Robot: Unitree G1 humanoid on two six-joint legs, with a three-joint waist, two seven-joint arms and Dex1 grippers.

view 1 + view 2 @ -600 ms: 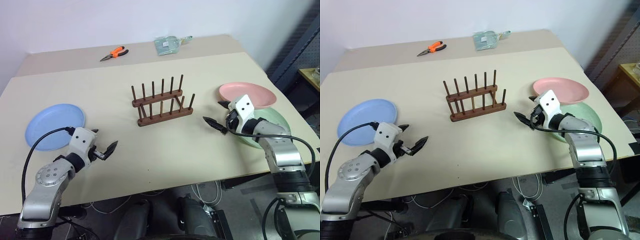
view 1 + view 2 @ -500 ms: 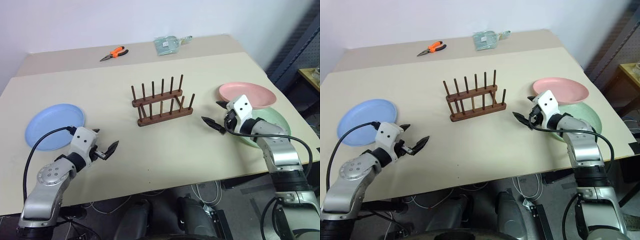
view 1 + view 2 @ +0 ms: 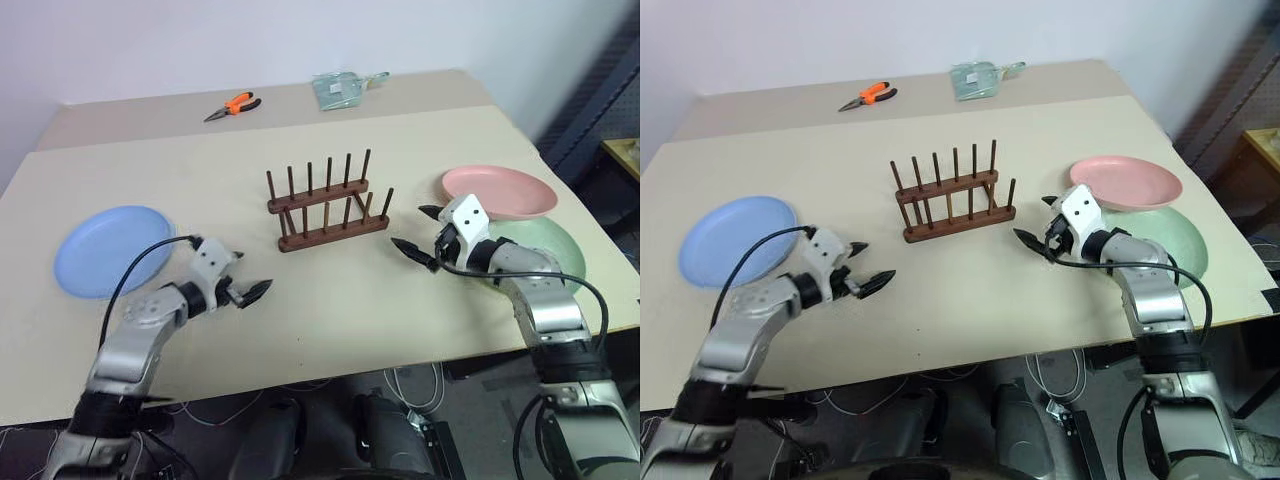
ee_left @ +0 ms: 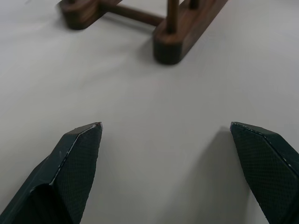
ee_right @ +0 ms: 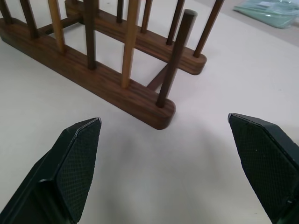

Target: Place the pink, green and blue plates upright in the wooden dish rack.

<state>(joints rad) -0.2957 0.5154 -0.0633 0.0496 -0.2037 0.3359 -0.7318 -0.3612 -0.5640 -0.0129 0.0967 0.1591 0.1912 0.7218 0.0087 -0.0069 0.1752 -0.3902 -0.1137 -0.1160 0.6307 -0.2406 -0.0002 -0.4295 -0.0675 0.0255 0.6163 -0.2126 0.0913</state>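
The rack [image 3: 328,202] is dark-brown wood: two parallel rails with rounded ends, each carrying a row of thin round pegs, joined by a crossbar. It stands empty near the middle of the matte beige surface [image 3: 330,300]. The three plates are smooth, shallow and round, all lying flat. The blue plate [image 3: 112,249] sits well off to the left of the rack. The pink plate [image 3: 500,190] lies to the right, its near rim resting over the far edge of the green plate [image 3: 560,255].

The left gripper [image 3: 247,283] hovers over bare surface between the blue plate and the rack, its fingers [image 4: 77,154] spread wide and holding nothing. The right gripper [image 3: 417,235] sits just right of the rack, beside the green and pink plates, its fingers [image 5: 77,154] also wide and empty. The finger pads are black, pointed and finely cross-hatched.

The head views take in the far strip of the surface, with orange-handled pliers [image 3: 232,105] and a pale green packet [image 3: 340,88]. The right wrist view brings out the rack's wood grain, two paler pegs and the rounded rail end; the left wrist view shows the rail ends at the rack's other end.
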